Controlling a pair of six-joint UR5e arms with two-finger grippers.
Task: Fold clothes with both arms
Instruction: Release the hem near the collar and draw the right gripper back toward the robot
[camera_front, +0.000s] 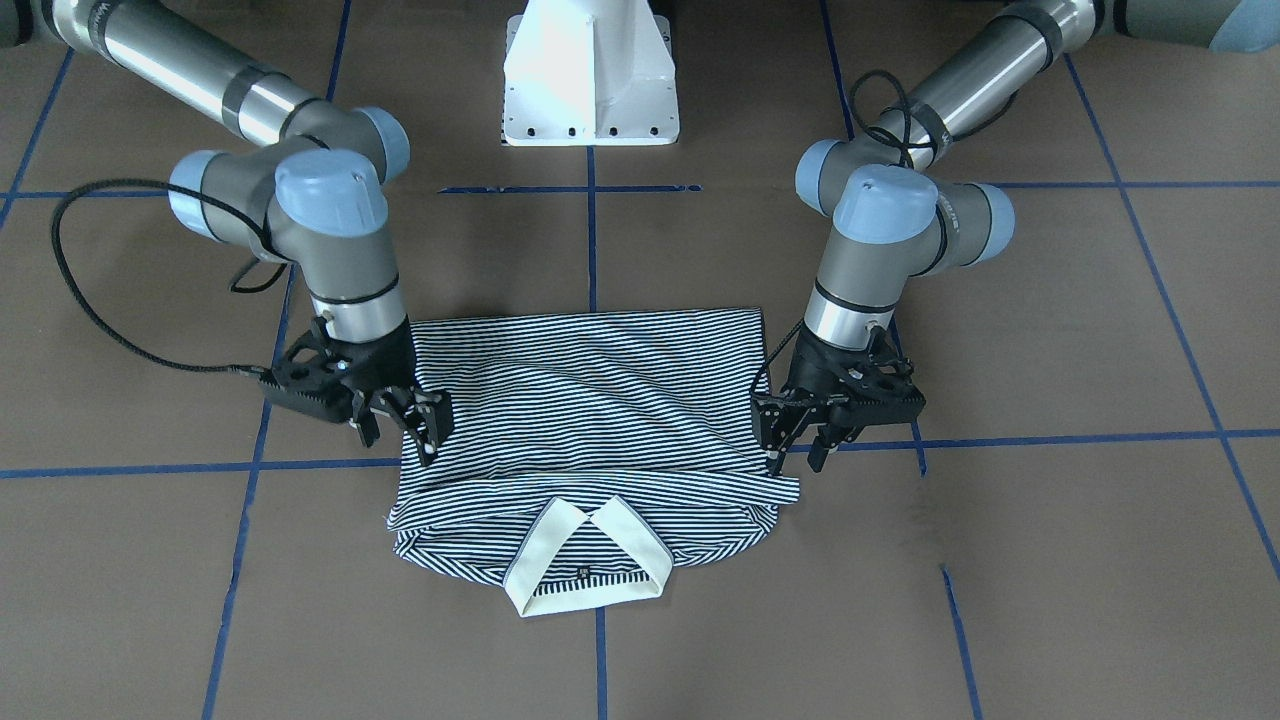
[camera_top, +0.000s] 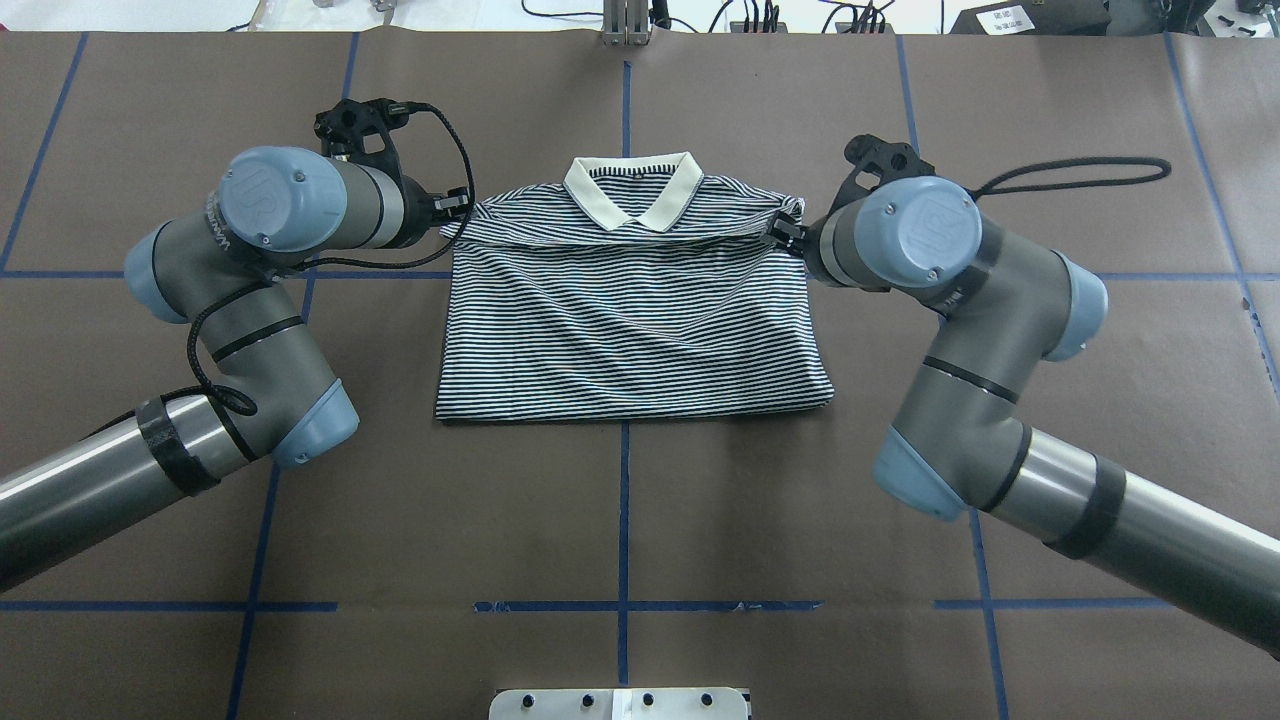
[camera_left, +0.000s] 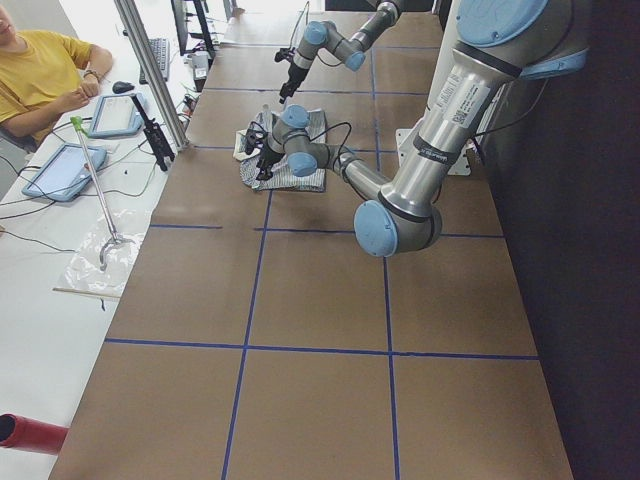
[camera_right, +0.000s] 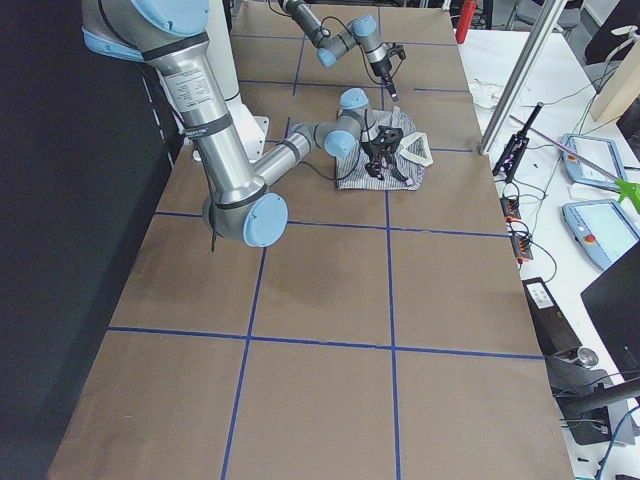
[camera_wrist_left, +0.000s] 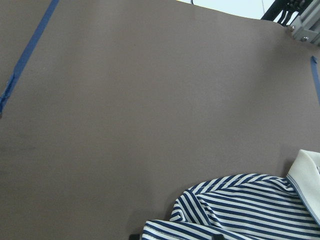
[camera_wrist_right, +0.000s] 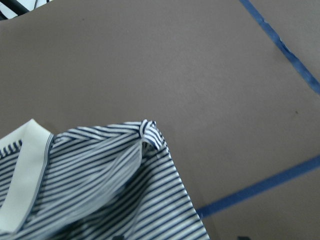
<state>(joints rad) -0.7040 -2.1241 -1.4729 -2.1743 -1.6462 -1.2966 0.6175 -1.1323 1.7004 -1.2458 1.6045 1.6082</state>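
Left pincer (camera_front: 795, 455) and right pincer (camera_front: 400, 440) hang spread at the folded shirt's (camera_front: 600, 400) side edges; white base (camera_front: 590, 70) at table's (camera_front: 1050, 600) edge.

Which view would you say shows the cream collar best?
The exterior front-facing view: the collar lies nearest, whole and unobstructed. Overhead shows it whole but smaller; wrist views catch only an edge; side views, tiny.

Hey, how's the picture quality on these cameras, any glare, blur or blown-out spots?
Front-facing view: sharp, with bright streaks of glare on the metal tubes of the right arm and left arm. Overhead view: even light, stripes on the shirt crisp. Right wrist view: nearest stripes look soft. Left wrist view: top right corner blown out white.
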